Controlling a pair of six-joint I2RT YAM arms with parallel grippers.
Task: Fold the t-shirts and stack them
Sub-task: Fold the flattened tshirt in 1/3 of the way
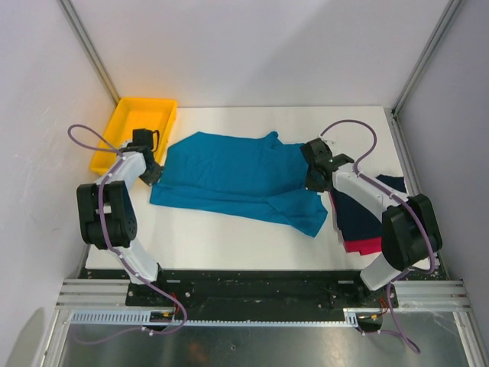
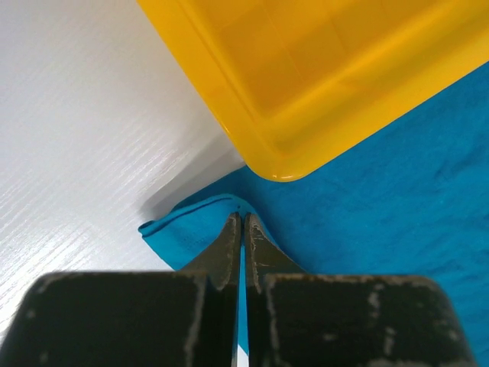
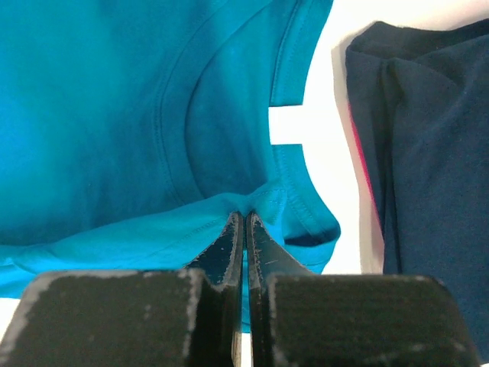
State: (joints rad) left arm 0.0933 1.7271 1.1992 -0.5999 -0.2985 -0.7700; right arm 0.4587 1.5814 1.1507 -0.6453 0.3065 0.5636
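A teal-blue t-shirt (image 1: 229,174) lies spread across the middle of the white table. My left gripper (image 1: 151,173) is shut on its left edge; in the left wrist view the fingertips (image 2: 244,220) pinch a fold of teal cloth (image 2: 183,229). My right gripper (image 1: 315,180) is shut on the shirt's right side near the collar; the right wrist view has the jaws (image 3: 244,217) pinching teal fabric (image 3: 114,115). A folded dark navy t-shirt (image 1: 365,210) lies at the right on top of a red-pink t-shirt (image 1: 365,246), partly under the right arm.
A yellow plastic tray (image 1: 114,138) stands at the back left, its corner (image 2: 283,164) close above the left gripper. The table's front edge runs just ahead of the arm bases. Grey walls and metal posts close in the sides.
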